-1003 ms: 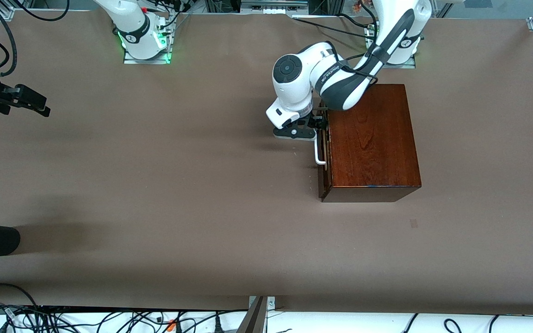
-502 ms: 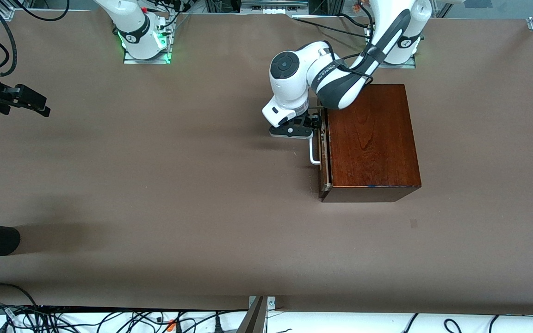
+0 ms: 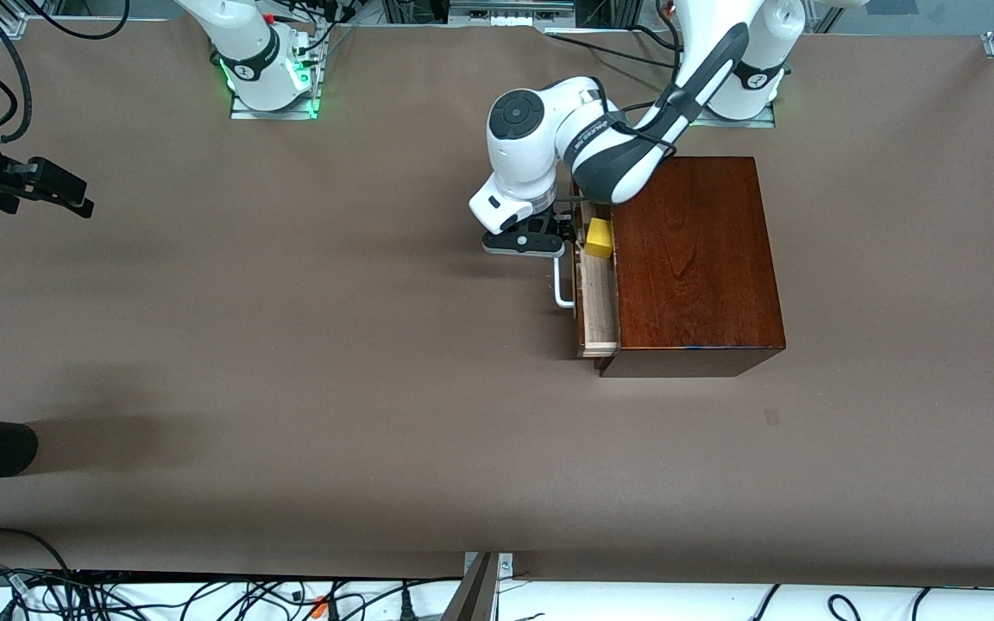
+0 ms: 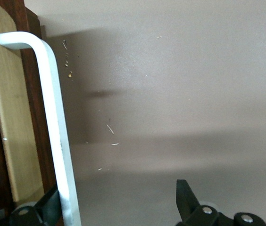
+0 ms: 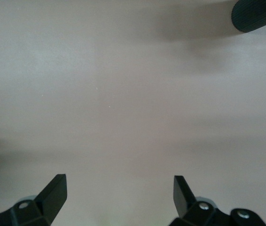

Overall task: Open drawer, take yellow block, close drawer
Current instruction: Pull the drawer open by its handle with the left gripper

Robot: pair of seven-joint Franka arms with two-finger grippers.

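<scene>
Roughly a third done, judging by the layout. On the brown table (image 3: 290,345), the dark reddish-brown wooden box (image 3: 687,259) sits in the upper middle of the front view. Its pale-wood sliding drawer (image 3: 598,310) is partly out, a narrow strip showing. Step one looks underway but not finished; taking the block and closing the drawer are left.

The left gripper (image 4: 120,188) is at the drawer front with fingers spread wide, not pinching. The white U-shaped bar handle (image 3: 559,289) lies against the inside of one finger, hooked rather than clamped. The right gripper (image 5: 119,181) is also spread and empty, waiting over bare table at the right arm's end, in the upper part of the front view.

The small bright-yellow cube block (image 3: 599,238) sits in the drawer at its upper end in the front view, tight against the box's edge. It is just beside the left gripper, across the drawer front, not touching it. The opening looks too tight for a grasp yet.
</scene>
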